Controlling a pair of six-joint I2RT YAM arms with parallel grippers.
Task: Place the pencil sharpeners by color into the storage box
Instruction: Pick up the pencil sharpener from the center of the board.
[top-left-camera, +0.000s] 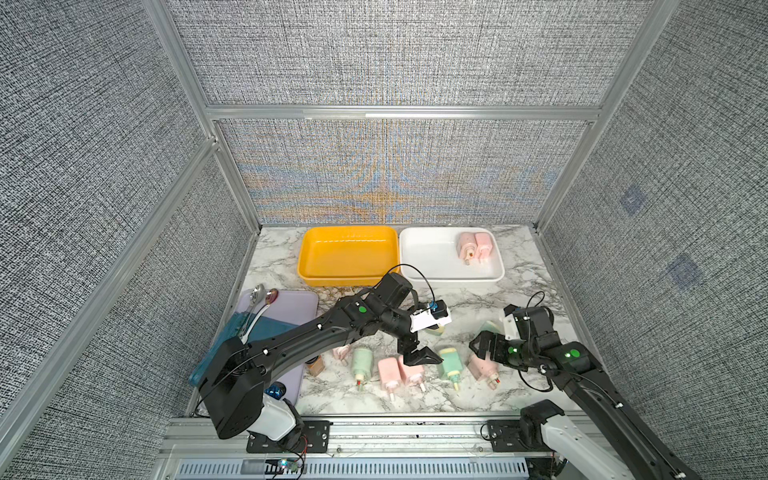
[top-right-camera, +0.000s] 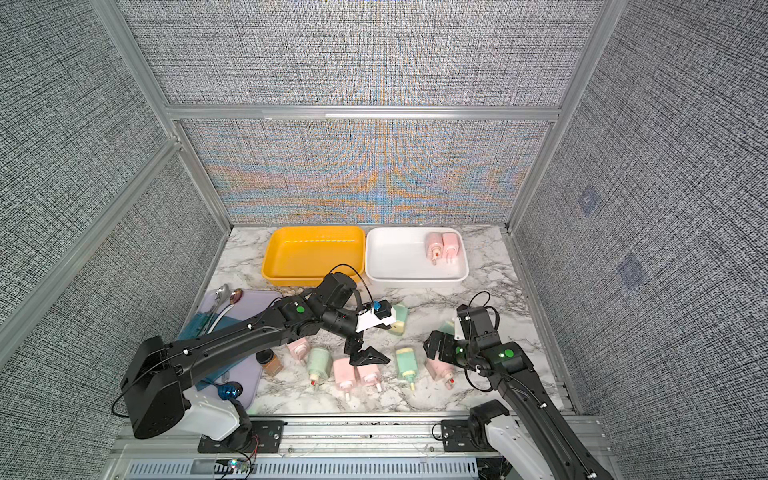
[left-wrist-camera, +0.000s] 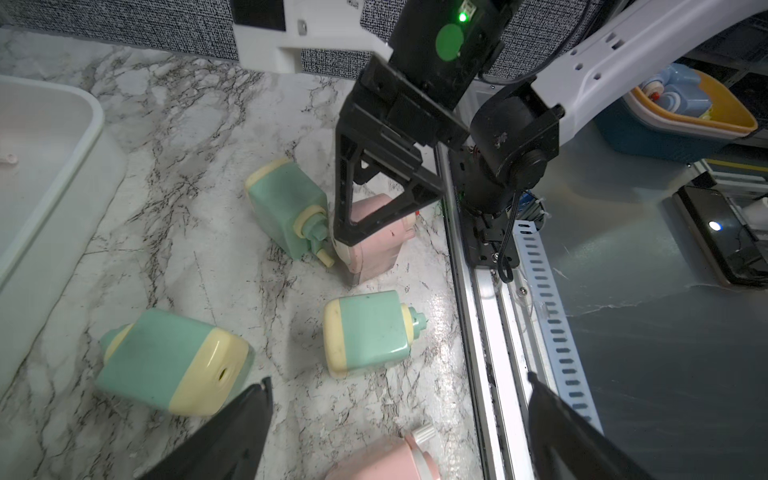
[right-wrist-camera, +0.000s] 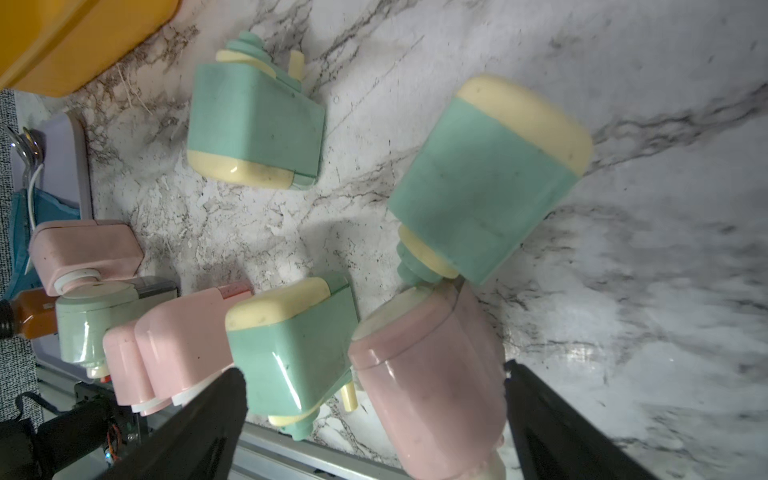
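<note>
Spread wide apart, the left gripper (top-left-camera: 422, 358) is held high over the pink pair (top-left-camera: 400, 371) near the middle of the marble table (top-left-camera: 332, 399), and nothing is clamped in it. At the left end of the row, a half-hidden pink sharpener (top-left-camera: 340, 353) is tucked under the left arm, near a brown jar (top-left-camera: 314, 365). Next to it, the first mint sharpener (top-left-camera: 362, 360) is laid with its long axis front to back, its crank pointed at the near edge. The pink pair is laid side by side, the long axes likewise front to back and the cranks toward the near edge. The second mint sharpener (top-left-camera: 451, 362) is laid the same way, cream end away. The slanted pink sharpener (top-left-camera: 482, 368) is pointed toward the near right. Above it the right gripper (top-left-camera: 481, 347) is held with its fingers well apart; contact cannot be told. Behind the row, two back mint sharpeners (top-right-camera: 400, 319) are partly hidden, so their direction is left unsaid. At the back, a yellow box (top-left-camera: 305, 257) and a white box (top-left-camera: 453, 279) are set side by side. Two boxed pink sharpeners (top-left-camera: 473, 246) are laid together in the white one's far right part, cranks toward the near side.
</note>
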